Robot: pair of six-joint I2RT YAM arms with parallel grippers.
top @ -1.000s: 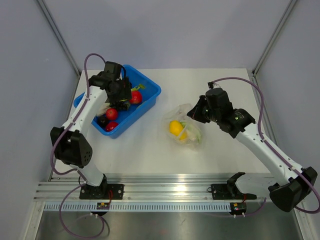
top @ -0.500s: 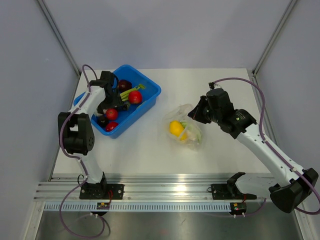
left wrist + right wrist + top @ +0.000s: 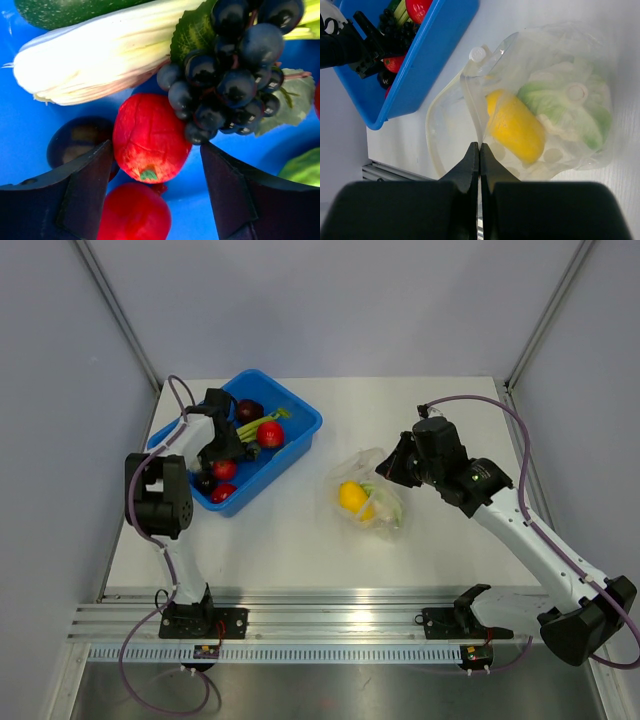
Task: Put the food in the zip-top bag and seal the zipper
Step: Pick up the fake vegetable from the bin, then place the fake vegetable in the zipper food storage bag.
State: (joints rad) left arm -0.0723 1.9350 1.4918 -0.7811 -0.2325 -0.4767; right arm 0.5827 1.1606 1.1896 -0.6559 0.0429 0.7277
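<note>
1. The zip-top bag point(image 3: 372, 502) lay unsealed at the middle of the table point(image 3: 290, 555), holding a yellow pepper point(image 3: 350, 496) and a green-white piece point(image 3: 560, 100). Its long axis seemingly ran diagonally, mouth toward the far-left corner.
2. The right pincer point(image 3: 479, 150) was clamped on its rim.
3. Toward that corner, the left pincer point(image 3: 155, 162), spread open, straddled a red tomato point(image 3: 147, 132) in the blue tub point(image 3: 303, 427); loading and sealing were unfinished.

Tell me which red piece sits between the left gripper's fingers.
The wrinkled red tomato with the green stem spot, beside the grapes; the smoother red piece sits lower in view.
</note>
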